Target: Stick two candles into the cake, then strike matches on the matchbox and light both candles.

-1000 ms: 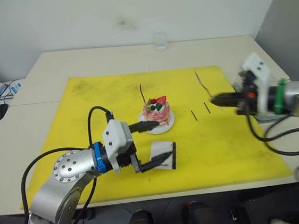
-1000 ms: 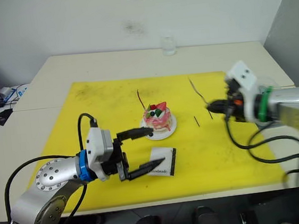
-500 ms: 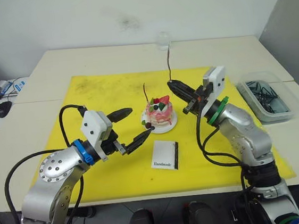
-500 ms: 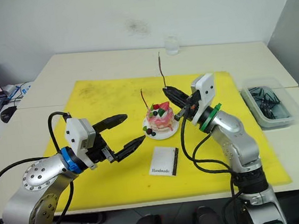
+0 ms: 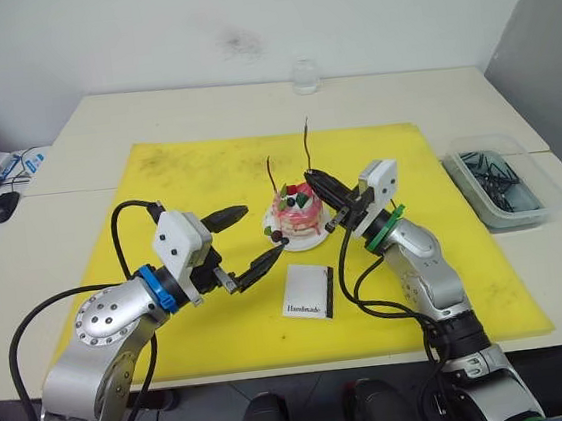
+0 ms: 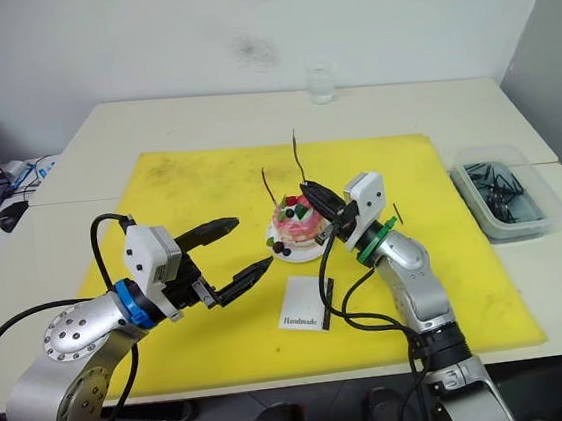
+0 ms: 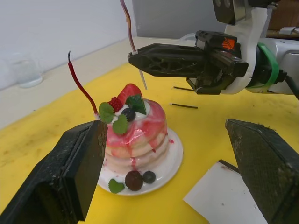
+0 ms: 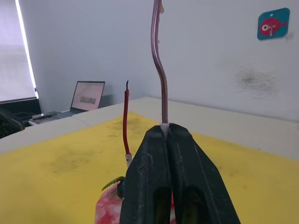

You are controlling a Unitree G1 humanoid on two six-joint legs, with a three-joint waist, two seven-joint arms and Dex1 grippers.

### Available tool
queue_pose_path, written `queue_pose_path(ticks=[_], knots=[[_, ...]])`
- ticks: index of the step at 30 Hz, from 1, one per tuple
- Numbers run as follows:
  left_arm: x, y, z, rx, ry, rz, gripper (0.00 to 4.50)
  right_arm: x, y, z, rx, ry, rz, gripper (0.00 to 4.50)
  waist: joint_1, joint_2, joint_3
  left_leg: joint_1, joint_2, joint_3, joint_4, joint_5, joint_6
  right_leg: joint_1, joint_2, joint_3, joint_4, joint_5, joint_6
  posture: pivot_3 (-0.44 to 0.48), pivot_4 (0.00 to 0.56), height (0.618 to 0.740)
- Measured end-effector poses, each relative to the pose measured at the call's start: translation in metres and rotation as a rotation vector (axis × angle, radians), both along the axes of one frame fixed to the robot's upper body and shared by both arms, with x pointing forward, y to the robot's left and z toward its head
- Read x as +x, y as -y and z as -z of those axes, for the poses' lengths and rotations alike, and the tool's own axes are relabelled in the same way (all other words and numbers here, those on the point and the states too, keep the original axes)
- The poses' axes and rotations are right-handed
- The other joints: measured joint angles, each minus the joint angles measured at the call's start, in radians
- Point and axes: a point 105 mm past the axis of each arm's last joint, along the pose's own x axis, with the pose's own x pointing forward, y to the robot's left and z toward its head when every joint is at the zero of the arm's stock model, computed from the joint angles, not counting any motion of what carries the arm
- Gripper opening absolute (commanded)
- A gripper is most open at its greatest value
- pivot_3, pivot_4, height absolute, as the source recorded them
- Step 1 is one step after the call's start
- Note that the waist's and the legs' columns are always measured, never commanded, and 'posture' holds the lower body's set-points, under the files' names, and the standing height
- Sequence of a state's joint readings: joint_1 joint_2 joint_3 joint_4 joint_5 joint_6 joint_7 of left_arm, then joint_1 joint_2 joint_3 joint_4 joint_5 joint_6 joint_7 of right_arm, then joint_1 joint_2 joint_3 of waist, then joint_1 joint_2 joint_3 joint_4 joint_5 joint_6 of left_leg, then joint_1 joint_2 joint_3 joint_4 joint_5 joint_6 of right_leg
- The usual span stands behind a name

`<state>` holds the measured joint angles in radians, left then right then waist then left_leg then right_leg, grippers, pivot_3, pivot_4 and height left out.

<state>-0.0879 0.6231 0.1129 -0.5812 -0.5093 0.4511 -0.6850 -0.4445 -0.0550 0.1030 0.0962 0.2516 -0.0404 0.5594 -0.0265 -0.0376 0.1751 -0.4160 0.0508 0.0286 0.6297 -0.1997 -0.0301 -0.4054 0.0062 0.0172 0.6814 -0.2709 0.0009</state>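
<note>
Your right gripper (image 5: 315,180) pinches the thin, wavy candle (image 5: 307,145) upright over the round pink cake (image 5: 295,212); your left gripper (image 5: 251,242) gapes nearby.

The two eye views looked down from the robot's head over the bench (image 5: 150,114), seeing the same yellow mat (image 5: 186,170) and cake (image 5: 296,214) from far off. The left wrist view sat close beside the cake. The right wrist view looked along its fingers (image 8: 154,158) toward the wall (image 8: 224,46).
</note>
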Motion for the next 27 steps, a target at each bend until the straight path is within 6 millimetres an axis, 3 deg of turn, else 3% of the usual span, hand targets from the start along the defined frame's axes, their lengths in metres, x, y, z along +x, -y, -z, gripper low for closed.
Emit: queue_pose_path(ticks=[10, 27], knots=[[-0.001, 0.003, -0.001, -0.001, 0.002, 0.016, 4.50, 0.001, 0.003, 0.020, -0.019, -0.033, 0.029, 0.03, -0.001, 0.000, 0.000, 0.000, 0.000, 0.000, 0.000, 0.000, 0.000, 0.000, -0.001, 0.000, 0.000, 0.000, 0.000, 0.000, 0.150, 0.740], [-0.001, 0.009, -0.001, 0.001, 0.004, 0.039, 4.50, 0.002, 0.003, 0.030, 0.001, -0.030, 0.058, 0.03, -0.001, 0.000, 0.000, 0.000, 0.000, 0.000, 0.000, 0.000, 0.000, 0.000, -0.001, 0.000, 0.000, 0.000, 0.000, 0.000, 0.150, 0.740]])
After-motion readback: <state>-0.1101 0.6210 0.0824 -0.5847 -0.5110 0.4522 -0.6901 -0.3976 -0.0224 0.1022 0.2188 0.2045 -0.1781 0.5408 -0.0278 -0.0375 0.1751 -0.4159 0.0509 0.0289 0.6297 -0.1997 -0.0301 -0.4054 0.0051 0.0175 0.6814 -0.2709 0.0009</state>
